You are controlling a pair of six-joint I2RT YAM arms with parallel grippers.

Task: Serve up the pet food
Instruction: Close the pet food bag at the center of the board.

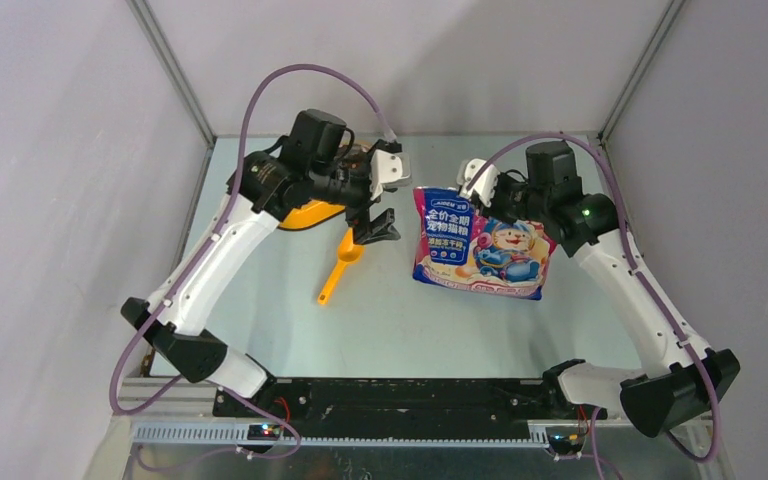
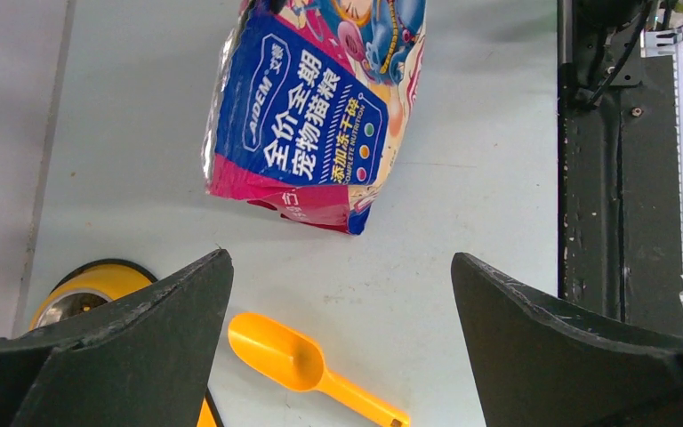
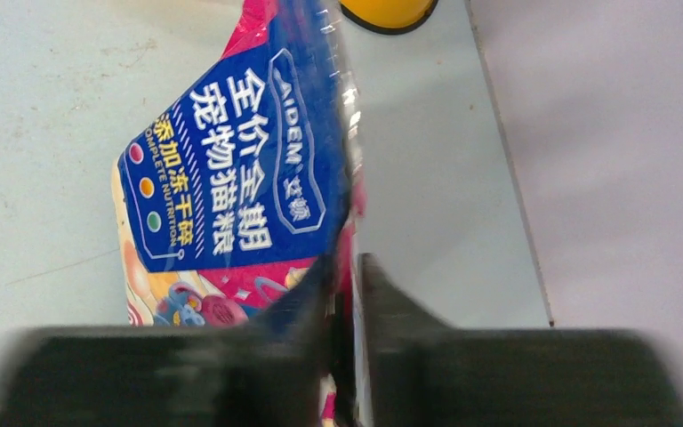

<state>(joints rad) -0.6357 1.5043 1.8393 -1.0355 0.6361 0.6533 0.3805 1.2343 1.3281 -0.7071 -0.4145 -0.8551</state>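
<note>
The pet food pouch (image 1: 480, 245), glossy blue and pink with a cartoon animal and Chinese text, lies right of the table's middle. No kibble shows. My right gripper (image 1: 488, 198) is shut on the pouch's far edge; in the right wrist view the fingers (image 3: 382, 294) pinch the pink edge of the pouch (image 3: 240, 178). My left gripper (image 1: 372, 200) is open and empty, just left of the pouch's top. In the left wrist view it (image 2: 340, 262) hangs above bare table between the pouch (image 2: 316, 116) and the orange scoop (image 2: 293, 351).
The orange scoop (image 1: 340, 265) lies on the table below the left gripper. The yellow feeder (image 1: 310, 213) sits mostly hidden under the left arm; its rim shows in the wrist views (image 2: 89, 286) (image 3: 387, 11). Walls enclose the table on three sides.
</note>
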